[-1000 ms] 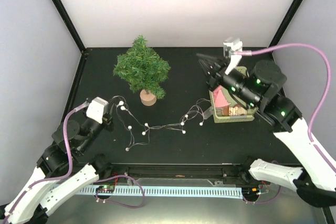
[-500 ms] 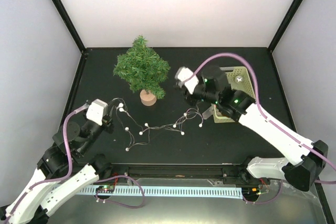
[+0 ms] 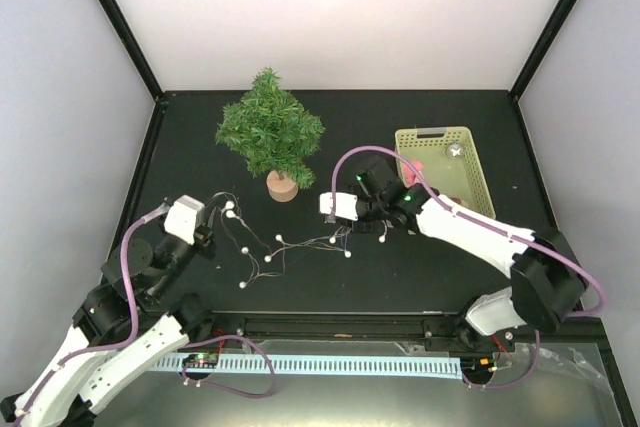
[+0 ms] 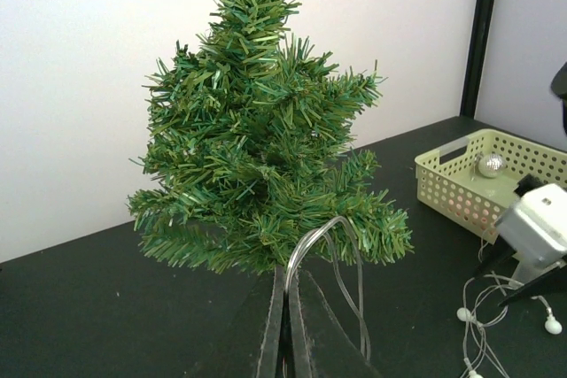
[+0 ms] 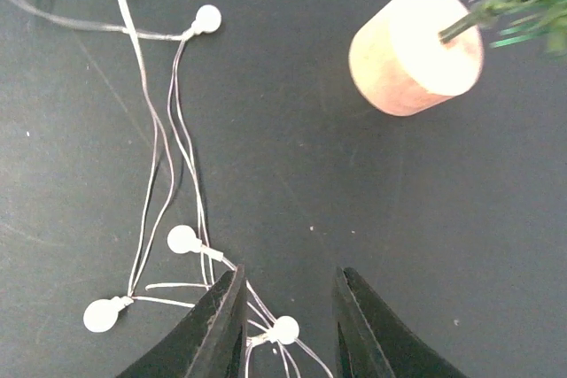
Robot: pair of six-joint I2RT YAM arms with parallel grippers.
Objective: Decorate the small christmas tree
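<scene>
While the light string lies loose, only the right claw sits low by the tree

Where the dark table (image 3: 190, 147) runs toward the back wall, the small christmas tree (image 3: 270, 132) stands upright on its round wooden base (image 3: 282, 186). A light string (image 3: 280, 240) of thin wire and white bulbs lies tangled on the table in front of the tree, spreading to both sides of its base.

The left claw (image 3: 207, 234) is held high in front of the tree and off to its left. In its wrist view the fingers (image 4: 266, 334) are pressed together, and a clear loop of the string's wire rises from between their tips, so this claw is pinching the string.

The right claw (image 3: 345, 222) hangs over the string in front of the tree and just to its right, pointing down at the table. Its fingers (image 5: 217, 325) stand a little spread and grip nothing. One bulb (image 5: 283, 329) and a few strands lie on the table in the gap between them. The tree's base is near them but apart.

Further right of the tree, a pale green basket (image 3: 432, 133) holds a silver ball (image 3: 455, 149).
</scene>
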